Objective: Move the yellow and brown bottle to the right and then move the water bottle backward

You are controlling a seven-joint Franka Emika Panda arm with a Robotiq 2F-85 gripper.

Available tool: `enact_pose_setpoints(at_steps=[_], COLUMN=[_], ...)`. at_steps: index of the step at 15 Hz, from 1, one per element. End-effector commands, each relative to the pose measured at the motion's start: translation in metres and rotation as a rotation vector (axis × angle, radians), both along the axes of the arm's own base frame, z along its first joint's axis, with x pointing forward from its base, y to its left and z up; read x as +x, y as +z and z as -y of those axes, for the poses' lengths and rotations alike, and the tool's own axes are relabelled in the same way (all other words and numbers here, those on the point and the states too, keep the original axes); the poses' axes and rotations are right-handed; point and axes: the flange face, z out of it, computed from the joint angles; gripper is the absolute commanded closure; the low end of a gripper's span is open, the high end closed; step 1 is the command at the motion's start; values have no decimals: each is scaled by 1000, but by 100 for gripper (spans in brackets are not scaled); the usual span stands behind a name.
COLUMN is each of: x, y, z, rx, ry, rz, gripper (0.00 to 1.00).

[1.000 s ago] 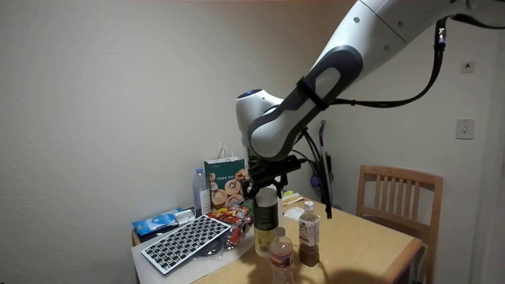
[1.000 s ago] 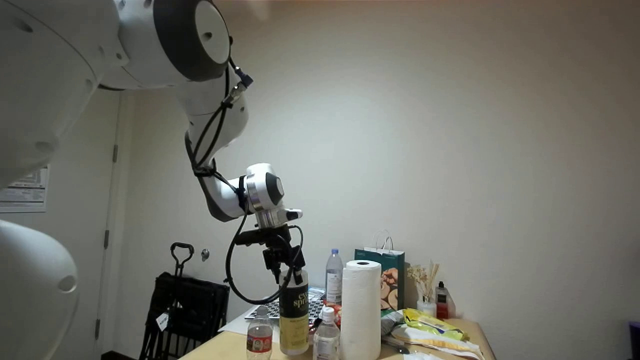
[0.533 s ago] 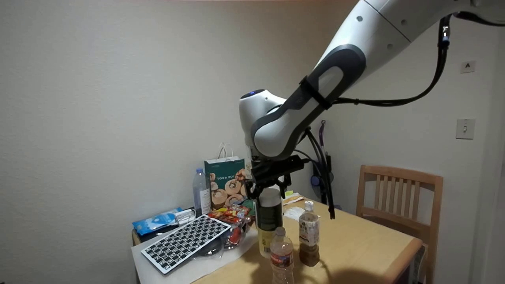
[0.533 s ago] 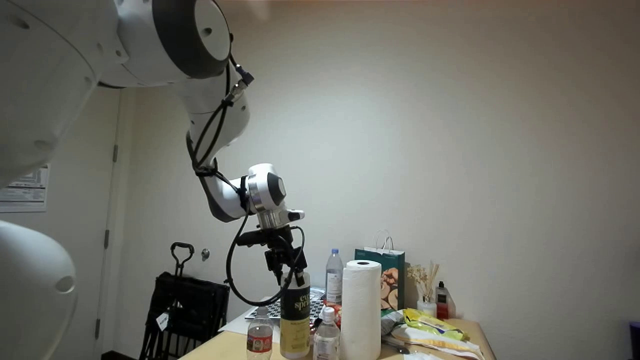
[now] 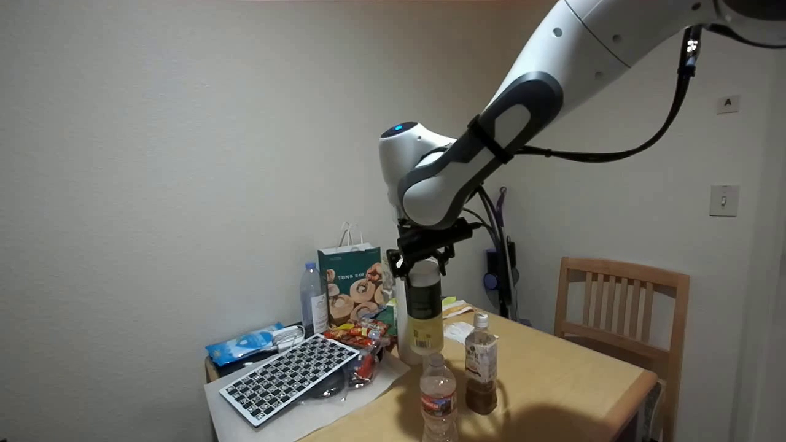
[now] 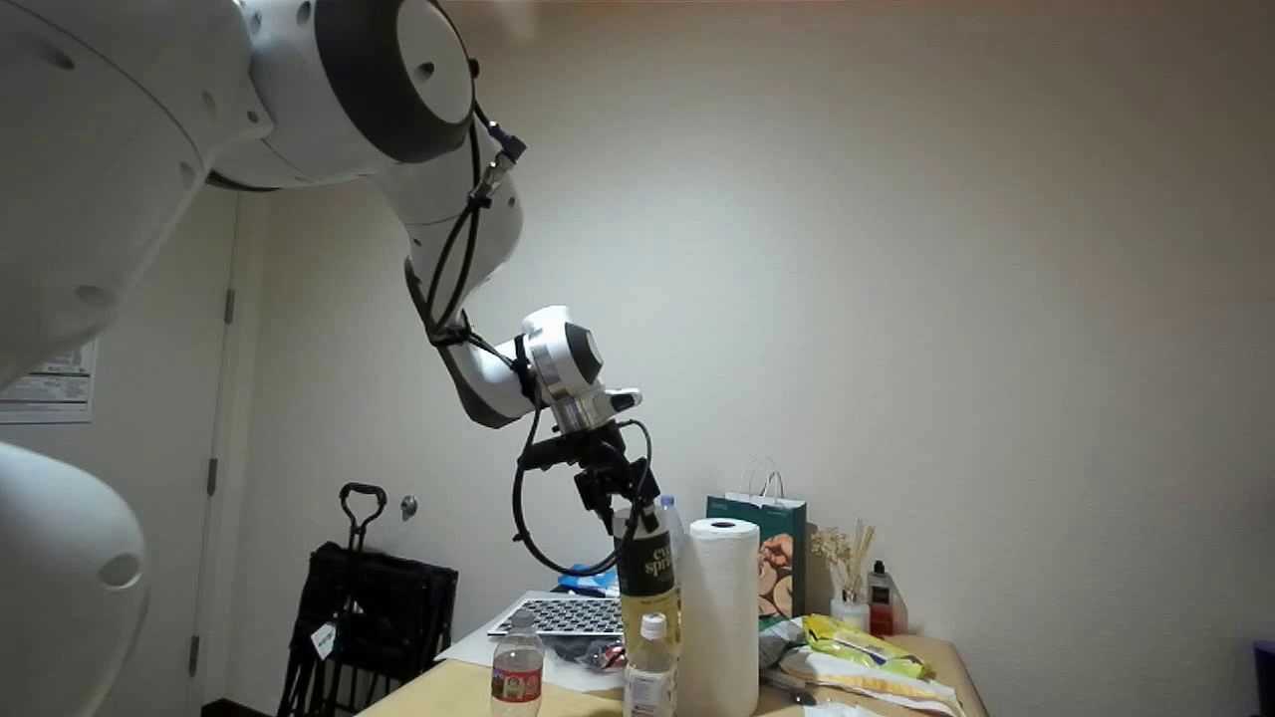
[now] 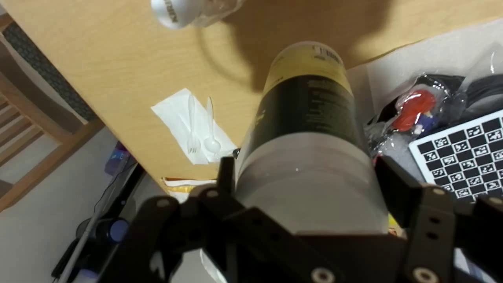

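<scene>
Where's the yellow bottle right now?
In an exterior view, the yellow bottle is gripped by the tool, just left of the paper towel roll.

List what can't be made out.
Clear plastic red-labelled water bottle: base cut off by bottom edge, both exterior views.
Yellow-and-black cylindrical bottle: base mostly hidden by clear plastic white-capped bottle, in an exterior view.
White paper sheet: print too small in an exterior view.

In both exterior views the lower edge cuts off the foot of the water bottle [image 5: 438,415]. The paper towel roll [image 5: 403,328] shows me only a narrow strip in an exterior view, mostly hidden behind the yellow and brown bottle [image 5: 425,310]. I can't read the blurred small print on its dark band in the wrist view, where the top edge crops the Kirin bottle [image 7: 173,12].
</scene>
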Motion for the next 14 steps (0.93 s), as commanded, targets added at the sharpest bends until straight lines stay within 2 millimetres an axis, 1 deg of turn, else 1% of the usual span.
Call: enact_pose_setpoints(at_steps=[1, 5, 11, 12, 13, 14], x=[7, -1, -36, -18, -20, -20], y=[13, -1, -28, -33, -38, -40], z=[17, 36, 70, 61, 64, 64], rx=[-42, -61, -102, -89, -89, -89], ry=[-37, -81, -213, -167, -175, -175], rz=[11, -36, -91, -95, -103, -105], gripper=[38, 38, 38, 38, 13, 13])
